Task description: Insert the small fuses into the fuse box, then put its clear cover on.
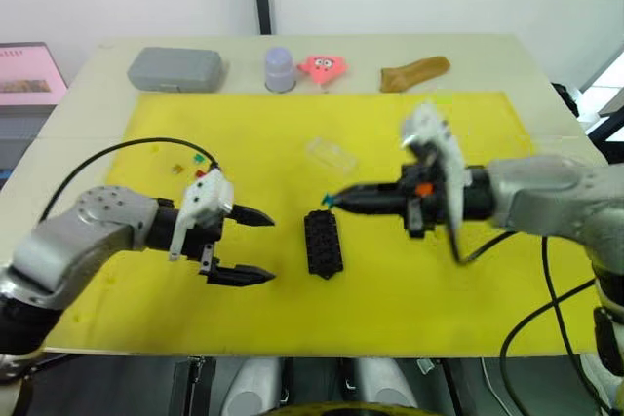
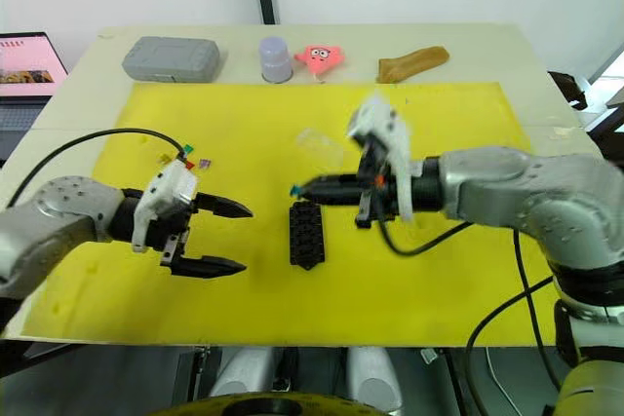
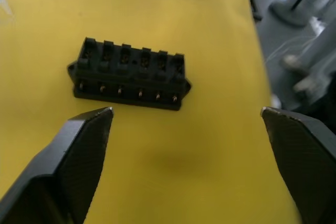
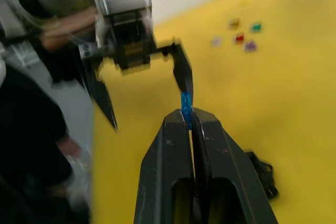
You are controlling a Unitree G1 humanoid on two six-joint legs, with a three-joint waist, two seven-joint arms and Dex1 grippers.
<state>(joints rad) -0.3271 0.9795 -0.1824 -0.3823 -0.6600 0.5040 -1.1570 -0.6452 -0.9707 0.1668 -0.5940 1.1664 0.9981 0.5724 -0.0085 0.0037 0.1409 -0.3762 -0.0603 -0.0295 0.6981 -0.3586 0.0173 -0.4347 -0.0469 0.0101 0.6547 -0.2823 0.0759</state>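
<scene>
The black fuse box (image 1: 323,243) lies on the yellow mat (image 1: 409,289), its empty slots facing up in the left wrist view (image 3: 128,74). My right gripper (image 1: 339,203) is shut on a small blue fuse (image 4: 185,103), holding it high above the table, well clear of the fuse box. To the left of the fuse box my left gripper (image 1: 272,248) stands open with nothing between its fingers (image 3: 84,145). Several other small fuses (image 2: 185,152) lie on the mat behind the left gripper. The clear cover (image 1: 330,154) rests on the mat beyond the fuse box.
Along the table's far edge stand a grey rounded case (image 1: 175,68), a lilac cup (image 1: 280,68), a pink toy (image 1: 325,66) and a brown object (image 1: 414,72). A laptop (image 2: 24,70) sits off the table's left side.
</scene>
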